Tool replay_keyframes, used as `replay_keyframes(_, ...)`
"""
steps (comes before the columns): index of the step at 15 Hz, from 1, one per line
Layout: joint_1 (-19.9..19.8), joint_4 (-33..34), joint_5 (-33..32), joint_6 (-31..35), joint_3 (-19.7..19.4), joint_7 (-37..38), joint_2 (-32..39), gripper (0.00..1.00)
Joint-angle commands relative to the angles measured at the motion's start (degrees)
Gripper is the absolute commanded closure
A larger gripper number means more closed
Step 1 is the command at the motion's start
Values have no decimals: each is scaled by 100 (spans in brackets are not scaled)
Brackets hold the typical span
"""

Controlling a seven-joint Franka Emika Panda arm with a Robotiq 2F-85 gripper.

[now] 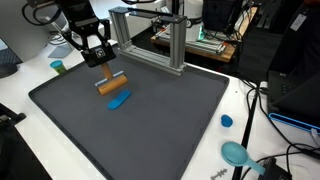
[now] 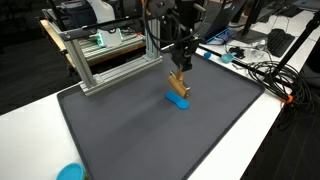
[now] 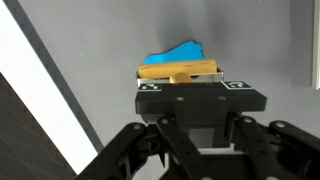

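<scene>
Wooden and pale, the roller [image 1: 110, 84] hangs slanted just under the gripper [image 1: 103, 68]. It is over the far-left part of the grey mat [image 1: 170, 120], one end lower than the other. The fingers look clamped on it from above. In the wrist view the roller [image 3: 180, 69] lies crosswise right at the fingertips, and a short stub of the same wood pokes back between them, though the gripper body hides the contact itself. A blue piece [image 1: 119, 100] lies flat on the mat directly under the roller. In an exterior view the roller's lower end [image 2: 178, 82] comes down close over the blue piece [image 2: 181, 100], but I cannot tell whether the two touch. From the wrist the blue piece [image 3: 178, 50] shows just beyond the roller, its far edge rising to one side. A metal frame [image 1: 150, 40] stands along the back edge of the mat, well apart from the gripper. On the white table [image 1: 250, 100] beside the mat are a small blue disc [image 1: 227, 121] and a teal bowl [image 1: 235, 152], both far from the roller.
</scene>
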Motion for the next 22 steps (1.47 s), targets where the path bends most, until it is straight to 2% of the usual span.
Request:
replay_keyframes(1,-100,-360,268,-90,94,-1229,-242,78)
replay_keyframes(4,-103,-407,302,-171,92,-2198,-187,78)
replay_keyframes(6,-126,-255,436,-471,116,-2814,-81,78)
replay_keyframes(7,78,-277,238,-209,-77,-2242,-7,78)
replay_keyframes(8,84,-277,254,-240,-85,-2311,3,53)
replay_keyframes(10,93,-278,249,-232,-96,-2285,35,53)
replay_keyframes(11,94,-278,248,-231,-95,-2283,46,78)
replay_keyframes(22,159,-121,-17,217,-238,-2067,277,78)
